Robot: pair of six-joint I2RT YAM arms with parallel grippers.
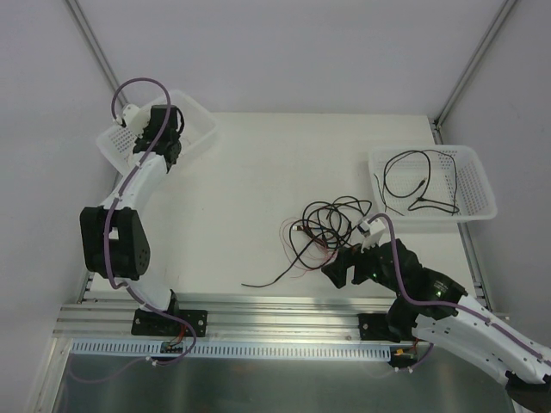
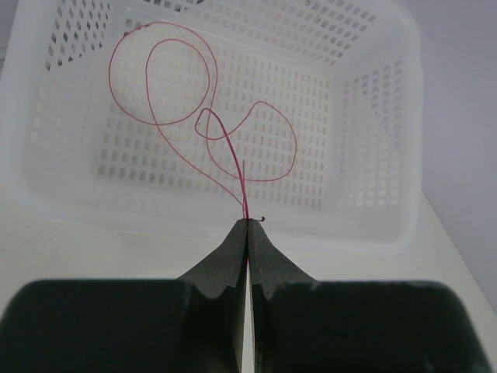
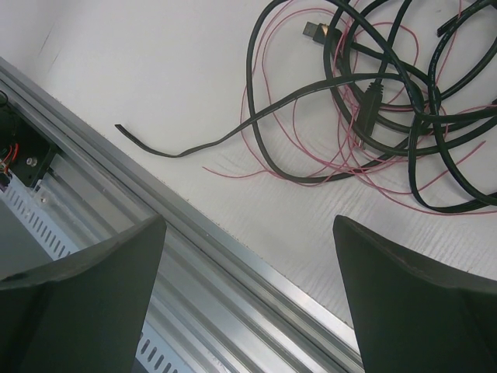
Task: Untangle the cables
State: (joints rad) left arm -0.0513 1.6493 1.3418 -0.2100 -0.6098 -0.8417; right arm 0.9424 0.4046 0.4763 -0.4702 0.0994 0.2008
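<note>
Seen upper left of top view: left gripper (image 1: 164, 129) over the white perforated left basket (image 1: 200, 120), which sits at the table's (image 1: 258, 172) far left corner.

Seen in left wrist view: left gripper (image 2: 247, 225) pressed together, pinching a thin red wire (image 2: 243, 190) at the very tips. Wire rising from the tips, then curling in several loose loops against the left basket (image 2: 373, 116) floor and back wall.

Seen centre of top view: tangle (image 1: 323, 225) of black cables and thin red wires lying on the table, one loose black end trailing toward lower left.

Seen lower right of top view: right gripper (image 1: 344, 268) just below the tangle, apart from it.

Seen in right wrist view: right gripper (image 3: 248, 221) spread wide, fingers (image 3: 93, 287) holding nothing, above the aluminium rail (image 3: 194, 256) at the table's near edge. Tangle (image 3: 373, 101) in upper right of frame, with small connectors visible on black strands.

Seen right of top view: right basket (image 1: 478, 185) holding one separate black cable (image 1: 405, 172).
</note>
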